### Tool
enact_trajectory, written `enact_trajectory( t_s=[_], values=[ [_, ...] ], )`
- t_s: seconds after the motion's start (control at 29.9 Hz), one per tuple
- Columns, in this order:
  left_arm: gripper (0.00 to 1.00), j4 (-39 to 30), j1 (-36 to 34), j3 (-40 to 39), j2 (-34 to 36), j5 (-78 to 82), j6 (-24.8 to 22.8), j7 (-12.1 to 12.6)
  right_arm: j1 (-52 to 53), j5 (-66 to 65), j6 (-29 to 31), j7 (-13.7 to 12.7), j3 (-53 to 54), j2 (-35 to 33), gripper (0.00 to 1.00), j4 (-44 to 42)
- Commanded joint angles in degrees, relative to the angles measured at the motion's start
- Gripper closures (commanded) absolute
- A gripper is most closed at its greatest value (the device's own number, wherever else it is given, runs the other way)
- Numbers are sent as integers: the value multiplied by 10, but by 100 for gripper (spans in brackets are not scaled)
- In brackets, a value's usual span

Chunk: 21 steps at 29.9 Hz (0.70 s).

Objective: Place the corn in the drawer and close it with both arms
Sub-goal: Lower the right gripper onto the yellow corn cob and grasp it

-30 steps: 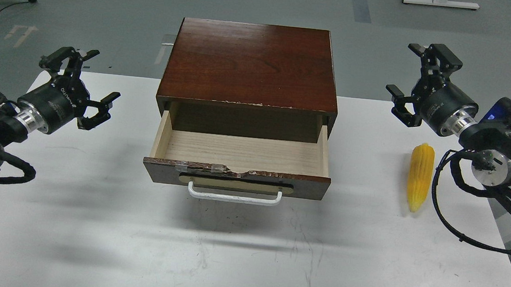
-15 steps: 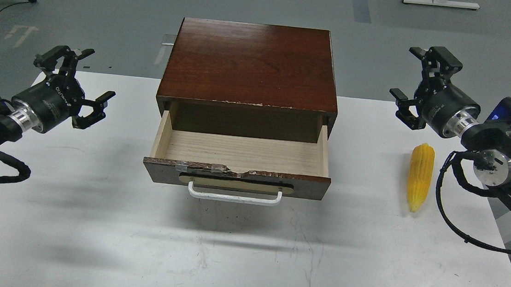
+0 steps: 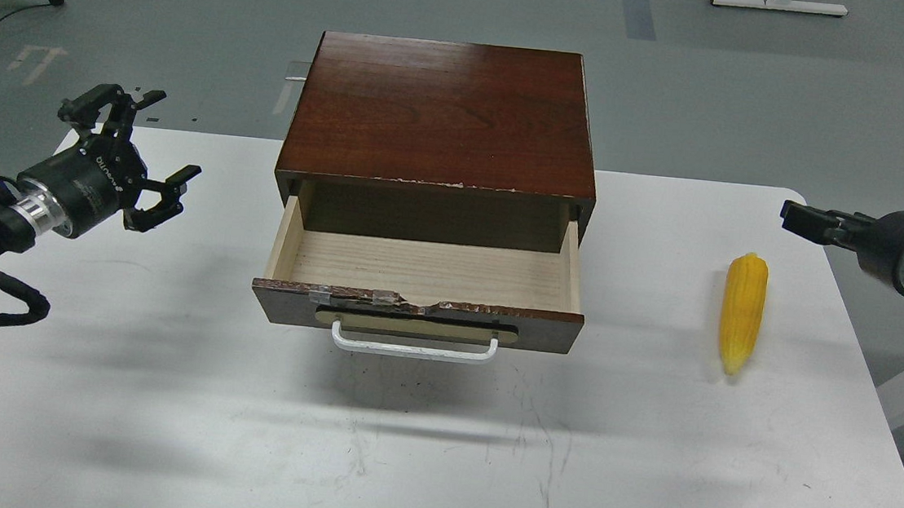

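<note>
The corn [image 3: 742, 323] lies on the white table to the right of the drawer, its pointed end toward me. The drawer [image 3: 418, 315] of the dark brown cabinet is pulled open. Its pale wood inside is bare, and its white bar handle [image 3: 413, 350] faces me. My left gripper [image 3: 174, 134] is open and empty, held above the table left of the drawer. My right gripper [image 3: 811, 216] is at the right edge of the view, up and to the right of the corn. It is seen side-on, so its fingers cannot be told apart.
The cabinet top [image 3: 444, 114] stands higher than the open drawer. The white table [image 3: 435, 449] ends just right of the corn, with grey floor beyond. A table base and cables are on the floor far behind.
My right arm has swung out to the right and turned, away from above the corn toward the view's edge. My left gripper has drawn back slightly to the left. The corn and drawer have not moved.
</note>
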Motion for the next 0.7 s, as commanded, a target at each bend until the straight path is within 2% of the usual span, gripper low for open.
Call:
enact_trajectory(
  t_s=[0.0,0.2,0.57,0.64,0.67],
  values=[
    [2,-1,1,0,-1,0,0,0,-3,-4,2,-14,-26,11,3,-2],
    [2,-1,6,0,11,1,0,0,-28,-3,-6,-59,-27,94,4,-47],
    [2,-1,14,0,22,1,0,0,-79,-1,-16,-74,-27,153,9,-95],
    [2,-1,14,0,23,1,0,0,-86,-1,-18,-74,-27,162,23,-100],
    [2,0,15,0,23,1,0,0,-89,-1,-21,-73,-27,166,48,-100]
  ],
)
